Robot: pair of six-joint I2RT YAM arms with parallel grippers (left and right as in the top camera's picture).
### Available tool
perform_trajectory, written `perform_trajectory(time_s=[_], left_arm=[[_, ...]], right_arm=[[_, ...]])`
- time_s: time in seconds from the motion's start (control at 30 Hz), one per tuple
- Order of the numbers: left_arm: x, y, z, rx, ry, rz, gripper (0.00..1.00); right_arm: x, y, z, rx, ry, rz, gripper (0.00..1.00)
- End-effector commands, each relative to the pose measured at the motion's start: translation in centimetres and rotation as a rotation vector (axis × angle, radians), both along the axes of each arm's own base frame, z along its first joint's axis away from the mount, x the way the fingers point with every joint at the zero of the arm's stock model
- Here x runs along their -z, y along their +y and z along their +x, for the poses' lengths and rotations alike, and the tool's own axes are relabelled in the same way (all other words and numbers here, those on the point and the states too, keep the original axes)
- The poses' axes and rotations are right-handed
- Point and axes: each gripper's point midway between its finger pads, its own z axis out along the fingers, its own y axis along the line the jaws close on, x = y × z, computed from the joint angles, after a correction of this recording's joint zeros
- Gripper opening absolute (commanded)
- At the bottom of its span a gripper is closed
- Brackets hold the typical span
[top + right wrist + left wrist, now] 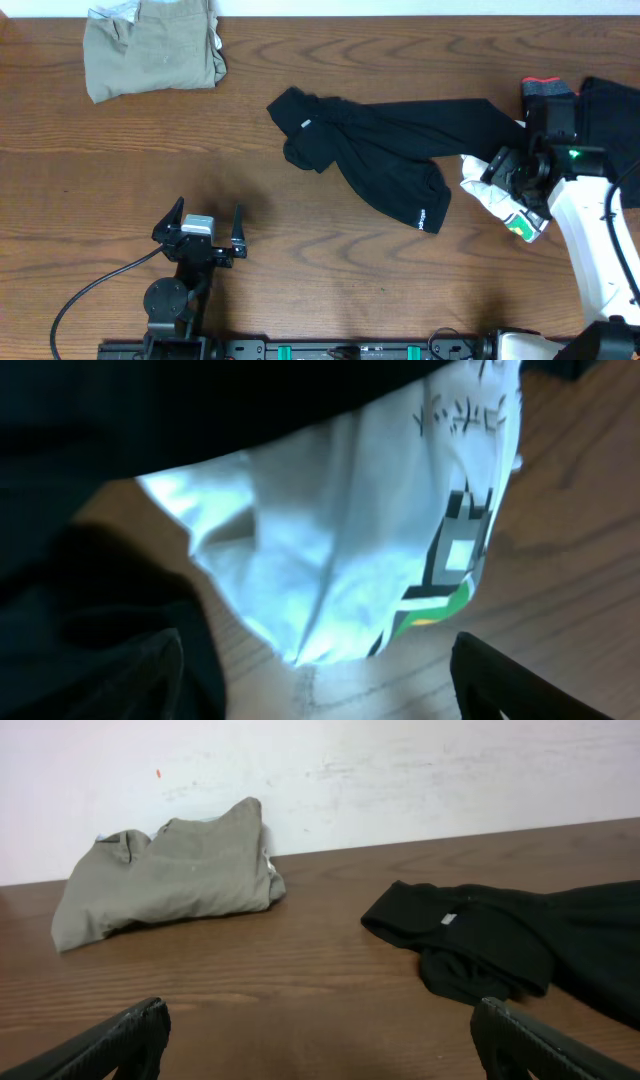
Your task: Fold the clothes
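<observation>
The clothes lie spread on the wooden table. A long black garment [380, 150] [480, 935] is crumpled across the middle. A khaki one [150, 45] [170, 875] is bunched at the far left. A white printed one [478, 192] [340, 540] lies at the right, partly under black fabric [100, 440]. A black piece with red-orange trim [548, 88] sits at the far right. My right gripper [497, 172] [320, 690] hovers over the white garment, open, with most of the cloth ahead of its fingers. My left gripper [208, 210] [325, 1050] is open over bare wood at the front left.
The wooden table [300, 280] reaches a pale wall [400, 770] at the back. The right arm's white link [585, 230] runs along the right side. A black cable [90, 290] loops from the left arm's base.
</observation>
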Motion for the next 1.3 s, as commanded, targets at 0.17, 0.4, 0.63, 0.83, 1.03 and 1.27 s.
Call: perform_trajectory(time_s=[0.17, 0.4, 0.63, 0.83, 1.03, 1.27], left_arm=[[1.5, -0.3, -0.1, 0.015, 0.043, 0.008, 0.98], [1.5, -0.3, -0.1, 0.015, 0.043, 0.007, 0.98], [1.5, -0.3, -0.1, 0.015, 0.043, 0.008, 0.98], [1.5, -0.3, -0.1, 0.015, 0.043, 0.008, 0.98], [1.5, -0.3, -0.1, 0.015, 0.043, 0.007, 0.98], [1.5, -0.3, -0.1, 0.015, 0.043, 0.008, 0.98]], right_arm=[[4.7, -1.6, -1.4, 0.117, 0.049, 0.016, 0.8], [7.1, -1.8, -1.0, 0.116, 0.087, 0.011, 0.83], [8.8, -3.0, -0.6, 0.118, 0.114, -0.049, 0.23], [7.2, -4.3, 0.2, 0.154, 0.082, -0.068, 0.01], [-0.2, -6.0, 2.4, 0.145, -0.023, -0.09, 0.01], [-10.2, -9.9, 4.1, 0.157, -0.227, -0.189, 0.01]])
